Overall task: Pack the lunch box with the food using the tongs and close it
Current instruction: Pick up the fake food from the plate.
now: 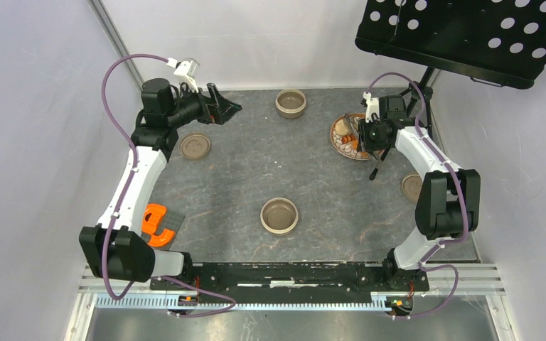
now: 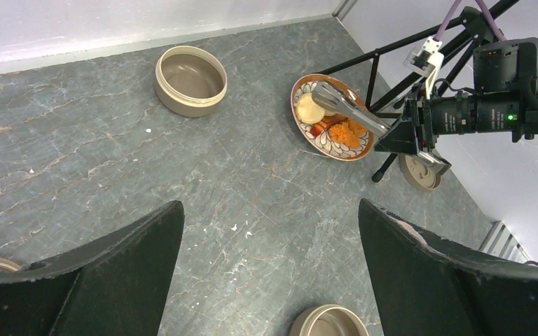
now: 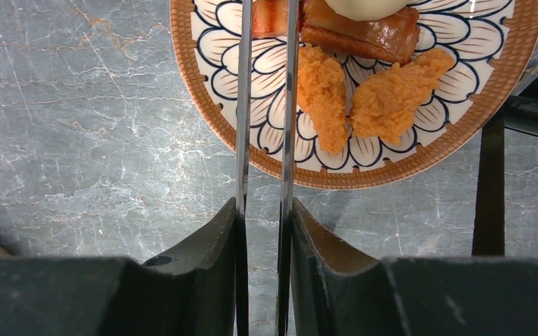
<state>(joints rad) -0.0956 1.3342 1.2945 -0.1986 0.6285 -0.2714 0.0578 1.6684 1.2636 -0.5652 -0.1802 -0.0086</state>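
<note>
My right gripper [image 3: 266,206] is shut on the tongs [image 3: 288,105], pressing the two slim arms close together. The tongs reach over the patterned plate [image 3: 189,77], their tips out of sight past the top edge of the view. Two orange crumbed chunks [image 3: 391,94] lie just right of the arms, below a brown glazed piece and a pale bun [image 3: 364,5]. From above, the right gripper [image 1: 372,136] hangs over the plate [image 1: 339,145] at the back right. Lunch box containers stand at the centre [image 1: 279,215] and back [image 1: 291,101]. My left gripper [image 1: 226,108] is open, back left, holding nothing.
Round tan lids lie at the left [image 1: 195,145] and right [image 1: 412,186]. A black stand [image 1: 462,35] overhangs the back right corner, its legs [image 3: 490,189] beside the plate. An orange object [image 1: 158,224] sits by the left arm.
</note>
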